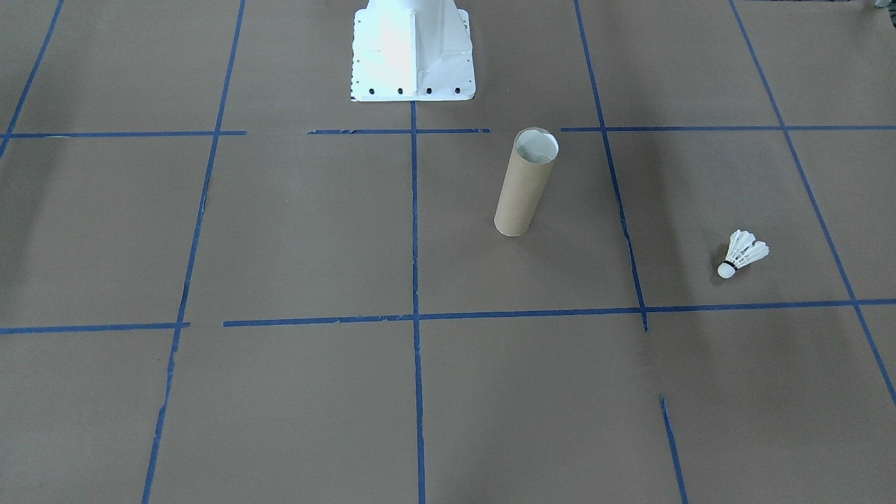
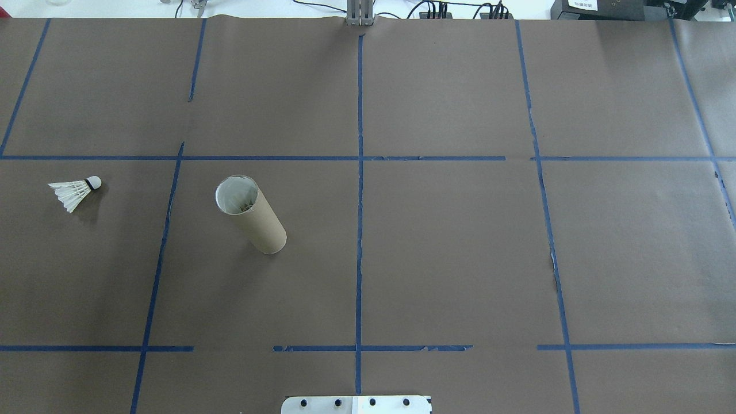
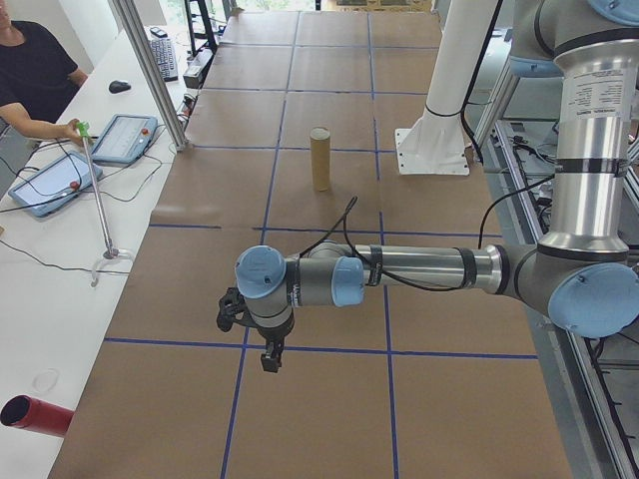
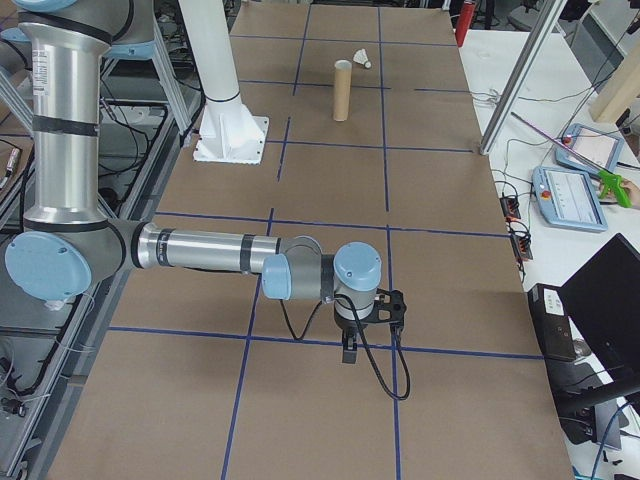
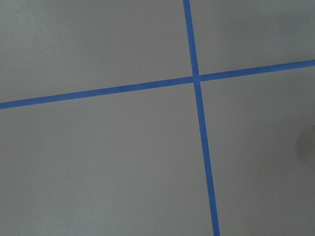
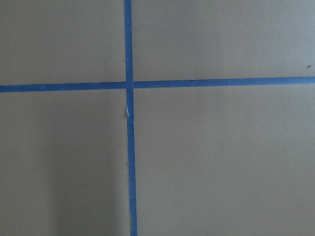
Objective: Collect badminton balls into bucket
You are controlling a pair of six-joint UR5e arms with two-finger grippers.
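At the left edge of the overhead view, the shuttlecock (image 2: pixel 76 192) lay on its side on the brown paper, cork tip toward the upper right and feathers fanned to the lower left. Well to its right, past a blue tape line (image 2: pixel 163 241), the bucket (image 2: pixel 250 214) stood upright as a cardboard tube, its open mouth showing something pale inside that I could not make out.

Neither arm had reached that part of the table. The left gripper (image 3: pixel 268 356) appeared only in the left side view and the right gripper (image 4: pixel 350 345) only in the right side view, each hanging over a tape crossing, so whether their fingers were wide or narrow I could not tell.

Judged so, the pick had not begun. The next move called for the left arm, nearer the shuttlecock, to descend with fingers spread and close gently on it.
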